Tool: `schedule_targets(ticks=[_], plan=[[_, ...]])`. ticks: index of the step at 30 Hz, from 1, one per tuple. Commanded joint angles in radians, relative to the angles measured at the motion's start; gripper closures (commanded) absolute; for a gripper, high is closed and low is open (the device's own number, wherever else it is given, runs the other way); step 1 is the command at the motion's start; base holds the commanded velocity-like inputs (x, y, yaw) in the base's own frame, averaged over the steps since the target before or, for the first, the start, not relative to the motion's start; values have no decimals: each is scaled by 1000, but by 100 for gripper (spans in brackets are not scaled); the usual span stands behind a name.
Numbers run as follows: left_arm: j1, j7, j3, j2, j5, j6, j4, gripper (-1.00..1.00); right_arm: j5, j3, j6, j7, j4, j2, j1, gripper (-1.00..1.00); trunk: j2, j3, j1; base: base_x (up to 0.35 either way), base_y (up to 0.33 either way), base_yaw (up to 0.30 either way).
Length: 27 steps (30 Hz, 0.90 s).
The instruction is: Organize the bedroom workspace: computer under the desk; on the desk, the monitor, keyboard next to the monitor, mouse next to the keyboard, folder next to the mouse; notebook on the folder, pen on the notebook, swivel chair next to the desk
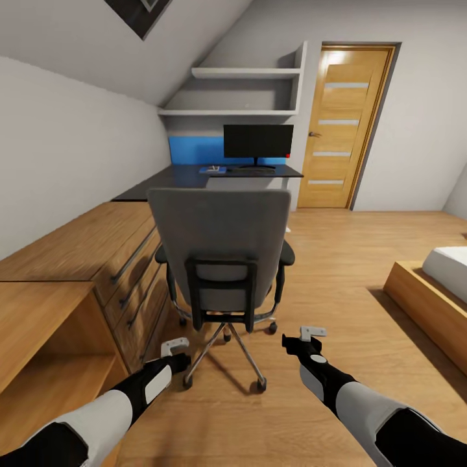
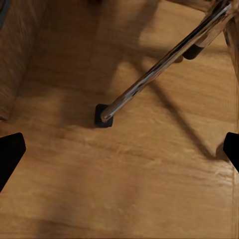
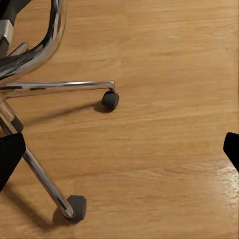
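Nearest to the swivel chair (image 1: 224, 250) are the two arms, both held low over the light wood floor (image 1: 363, 259) just behind its metal star base. The left end effector (image 1: 175, 347) hangs beside the base's rear-left leg, and the left wrist view has its dark fingertips (image 2: 11, 152) spread far apart with nothing between them, so it's open and empty, looking down at a chrome leg ending in a black castor (image 2: 103, 116). The right end effector (image 1: 312, 335) sits off the base's rear-right side, also wide open and holding nothing, with two castors (image 3: 110, 99) and the chrome legs in its wrist view. The chair has its tall grey back turned to the camera, dark armrests out at each side, and it stands beside the light-wood drawer unit (image 1: 130, 266). Beyond the chair is the black worktop (image 1: 188, 175), and the chair is close in front of it but I can't tell if they touch. On the worktop, the monitor (image 1: 258, 141) stands upright toward the far end, with a blue wall panel (image 1: 194, 148) behind it. Something flat and blue, probably the folder (image 1: 213, 170), lies on the worktop just beside the monitor stand, too small to tell what's on top. Past the worktop is the oak door (image 1: 344, 130), and well off to the chair's right is a bed corner (image 1: 447, 272).
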Motion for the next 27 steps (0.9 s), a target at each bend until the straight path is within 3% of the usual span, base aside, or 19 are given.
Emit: schedule_targets(ticks=[1,8,11,13,15,18,27], plan=[[-4,7,-8,1,11,8,-2,-100,-8,8,-3,-4,0,0,-1,-100,-8,-4,4,0,0,0],[-16,5,-6,-2,32,-2,7,-100,-9,9,-9,-4,1,1,-1,-100,-57,-26,31,0,0,0],[-17,6,-7,-2,33,-62,9,-100,-10,10,-23,-5,3,4,-1,-100,-78,-36,42,0,0,0],[-17,6,-12,-3,30,-158,49,-100,-7,10,-39,-7,9,30,-1,-100,-92,-42,50,0,0,0],[-18,5,-14,-5,28,-181,64,-100,-4,10,-43,-7,11,38,-1,-100,-106,-48,57,0,0,0],[-18,5,-16,-7,28,-193,73,-100,-1,10,-58,-7,11,37,0,-100,-127,-57,69,0,0,0],[-18,6,-24,-30,1,-201,95,-100,39,17,-111,-4,13,56,4,-100,-127,-57,69,132,0,0]])
